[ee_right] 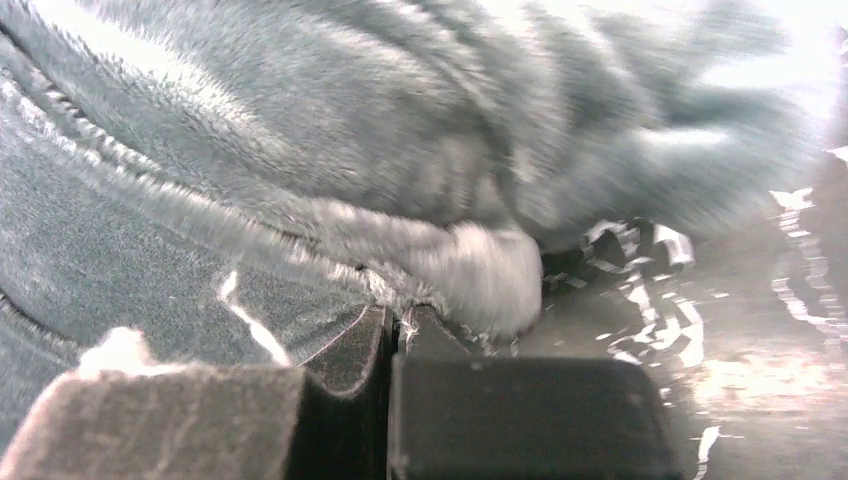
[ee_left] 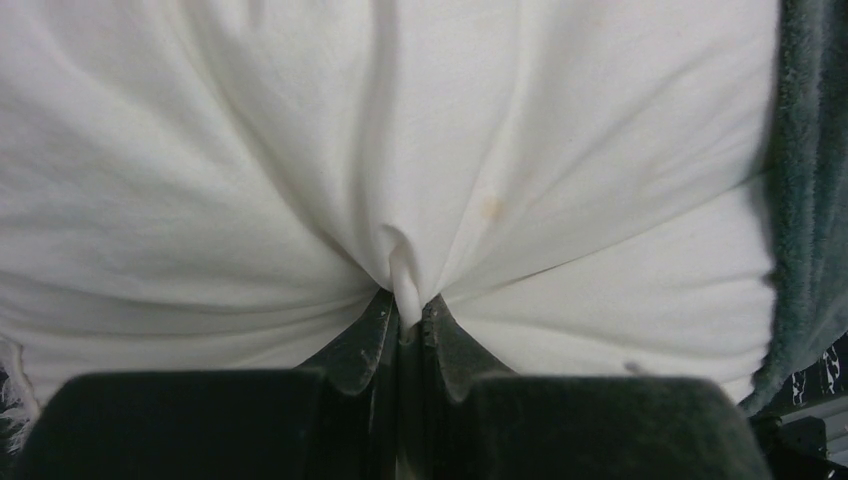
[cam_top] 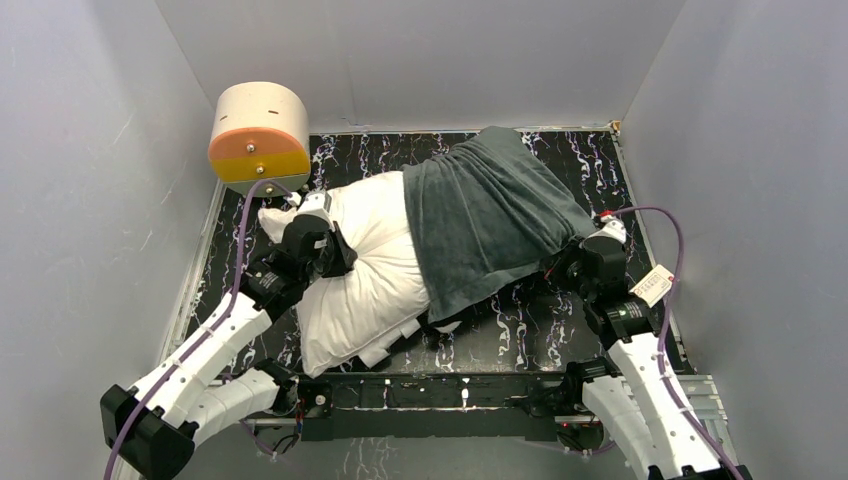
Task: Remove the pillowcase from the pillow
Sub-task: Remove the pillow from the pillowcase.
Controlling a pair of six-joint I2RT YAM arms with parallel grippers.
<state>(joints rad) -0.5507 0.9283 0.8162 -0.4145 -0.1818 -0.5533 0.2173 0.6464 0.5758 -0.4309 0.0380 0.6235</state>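
Overhead, a plump white stuffed pillow (cam_top: 365, 275) lies across a black, white-veined desk (cam_top: 540, 335). Its right half is hidden under a plush grey-green pillowcase (cam_top: 490, 215) draped over it. The left claw (ee_left: 408, 305) is clamped together on a small fold of the white pillow cloth. The right claw (ee_right: 397, 322) is closed on the pillowcase's thick hem near the desk's right side, though blur hides how much fabric it has caught. A cream-and-orange cylinder (cam_top: 260, 130) sits in the far left corner.
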